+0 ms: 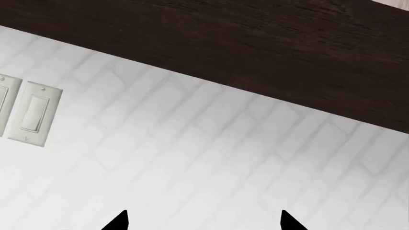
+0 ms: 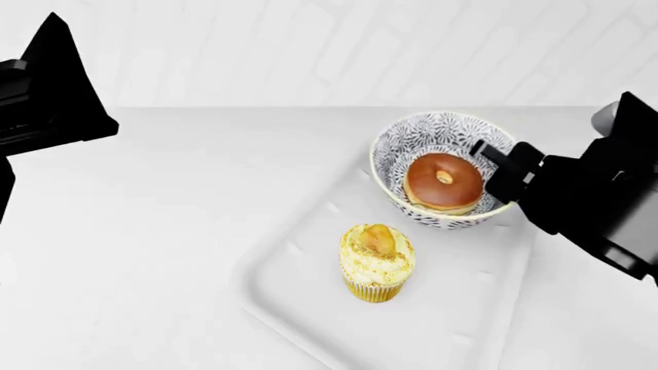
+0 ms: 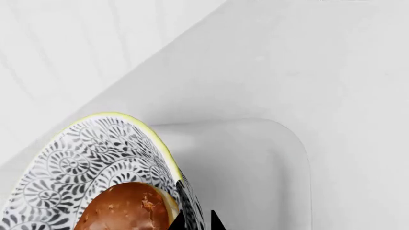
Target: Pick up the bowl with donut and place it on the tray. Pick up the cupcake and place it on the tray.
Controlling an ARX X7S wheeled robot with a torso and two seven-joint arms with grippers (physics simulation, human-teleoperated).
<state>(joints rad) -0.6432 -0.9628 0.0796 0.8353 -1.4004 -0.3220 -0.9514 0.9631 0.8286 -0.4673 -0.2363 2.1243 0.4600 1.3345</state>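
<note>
The head view alone shows the whole scene: the cupcake (image 2: 377, 262) stands upright near the middle of the white tray (image 2: 308, 308), and the patterned bowl (image 2: 411, 142) holding the donut (image 2: 443, 183) sits at the tray's far right corner, seemingly tilted. The right gripper (image 2: 498, 171) reaches in from the right, its jaws pinched on the bowl's rim; the right wrist view confirms the fingertips (image 3: 177, 221) straddling the rim (image 3: 153, 132) beside the donut (image 3: 124, 208). The left gripper (image 1: 203, 221), raised at the far left, faces a tiled wall (image 1: 191, 158), light switches (image 1: 35, 115) and a dark cabinet (image 1: 255, 43), jaws spread and empty.
</note>
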